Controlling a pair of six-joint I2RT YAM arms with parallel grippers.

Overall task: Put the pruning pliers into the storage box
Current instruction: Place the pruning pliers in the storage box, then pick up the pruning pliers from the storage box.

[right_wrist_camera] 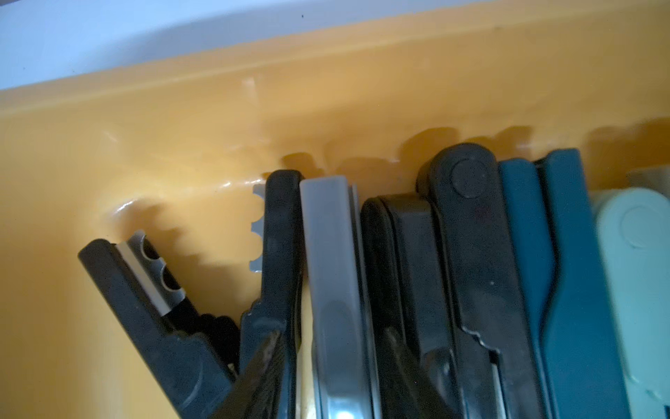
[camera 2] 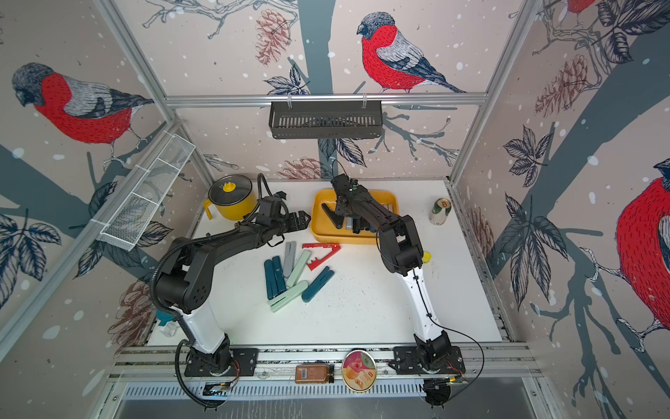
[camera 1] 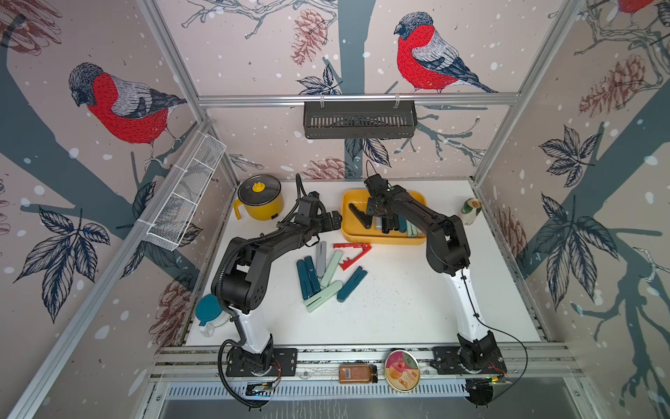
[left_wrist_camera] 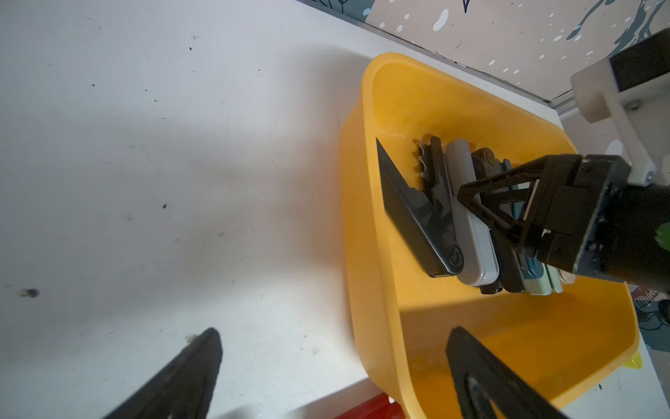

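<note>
Within storage box (camera 1: 366,237), right gripper (right_wrist_camera: 330,344) straddles 1 grey pliers (right_wrist_camera: 330,254), pinch uncertain; left gripper (left_wrist_camera: 335,333) spread wide. Pruning pliers (camera 1: 330,270): likely light, stiff, slick plastic; grasp across mid-length.

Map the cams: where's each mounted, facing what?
Both top views: high above the arms' bases, looking down at the white tabletop; left arm, right arm whole.
Left wrist: on the left arm, facing the shallow yellow plastic storage box; own open jaws, right arm's jaws too.
Right wrist: just over the box, facing the plastic pruning pliers; own jaw tips.
Shared by all: box, pliers.
</note>
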